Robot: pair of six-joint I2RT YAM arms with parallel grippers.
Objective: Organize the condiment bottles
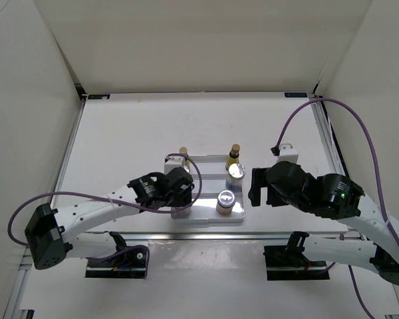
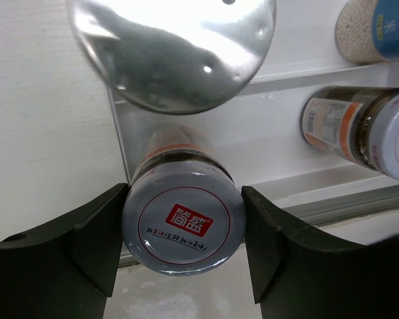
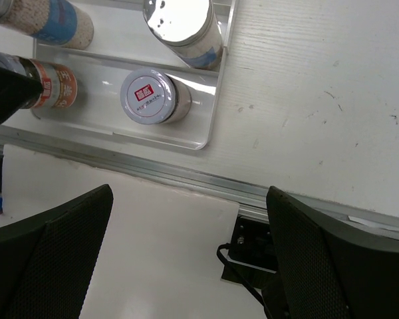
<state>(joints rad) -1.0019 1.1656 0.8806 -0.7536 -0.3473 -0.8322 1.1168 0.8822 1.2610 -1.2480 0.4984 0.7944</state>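
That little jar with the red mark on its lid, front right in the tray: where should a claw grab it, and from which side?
Probably from straight above, with the open right claw closing on the jar just under its round lid. It stands upright, a taller bottle stands close behind, and the tray rim runs past its base, so only the top is free.

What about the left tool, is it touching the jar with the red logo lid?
Touching. In the left wrist view the left tool clamps the jar, both fingers against its lid, no gap.
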